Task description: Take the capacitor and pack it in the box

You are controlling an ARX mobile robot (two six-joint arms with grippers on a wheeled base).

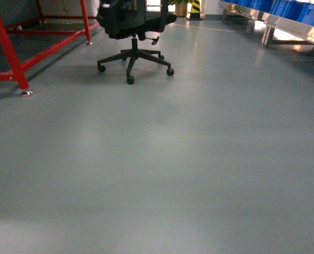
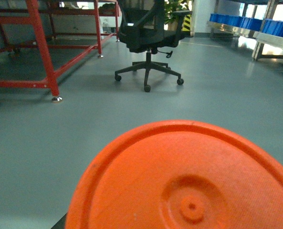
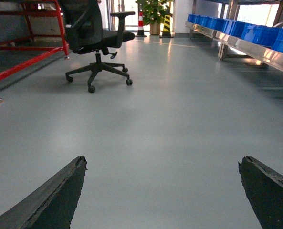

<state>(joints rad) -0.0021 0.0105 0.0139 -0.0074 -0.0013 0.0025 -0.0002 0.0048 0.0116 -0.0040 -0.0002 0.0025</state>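
Right gripper [image 3: 162, 191] spreading wide over bare grey floor [image 1: 162, 169]; no pink box showing in any view.

Its two dark fingers [image 3: 50, 200] are gaping, holding nothing. A round orange capacitor is blocking the left wrist view, held in that gripper. Beyond are standing a black wheeled office chair [image 1: 133, 32], a red metal frame [image 1: 8, 58] and blue plastic bins [image 3: 256, 33], cropped.

Dim, soft frames, window glare on the grey floor [image 1: 162, 159] (orange capacitor [image 2: 189, 181] perhaps defocused).
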